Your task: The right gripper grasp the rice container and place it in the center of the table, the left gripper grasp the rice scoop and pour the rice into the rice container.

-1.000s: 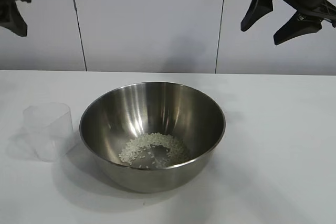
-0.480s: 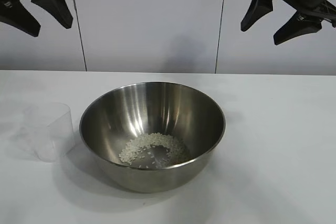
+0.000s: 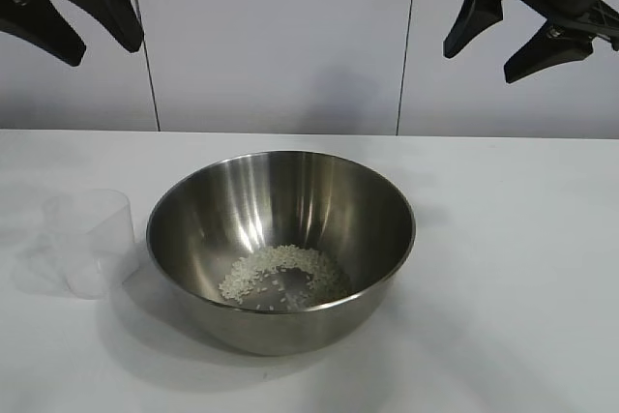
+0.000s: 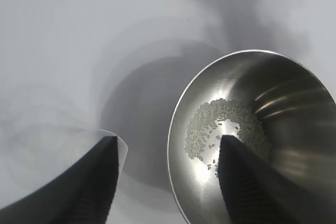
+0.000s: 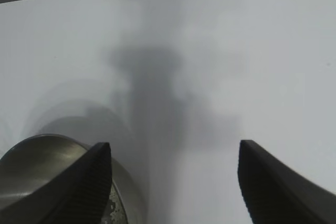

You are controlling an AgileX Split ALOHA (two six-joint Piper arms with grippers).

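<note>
The steel rice container (image 3: 280, 239) stands in the middle of the white table (image 3: 513, 268) with a small heap of rice (image 3: 280, 273) in its bottom. The translucent rice scoop (image 3: 89, 239) lies empty on its side on the table just left of it. My left gripper (image 3: 97, 28) hangs open and empty high at the upper left. My right gripper (image 3: 484, 57) hangs open and empty high at the upper right. The left wrist view shows the container (image 4: 294, 103), the rice (image 4: 220, 124) and the scoop's rim (image 4: 122, 148). The right wrist view shows the container's edge (image 5: 31, 161).
A white panelled wall (image 3: 280, 36) stands behind the table. Nothing else lies on the tabletop.
My left gripper has moved from the far left edge rightward and up above the scoop. The right gripper, container and scoop have not moved.
</note>
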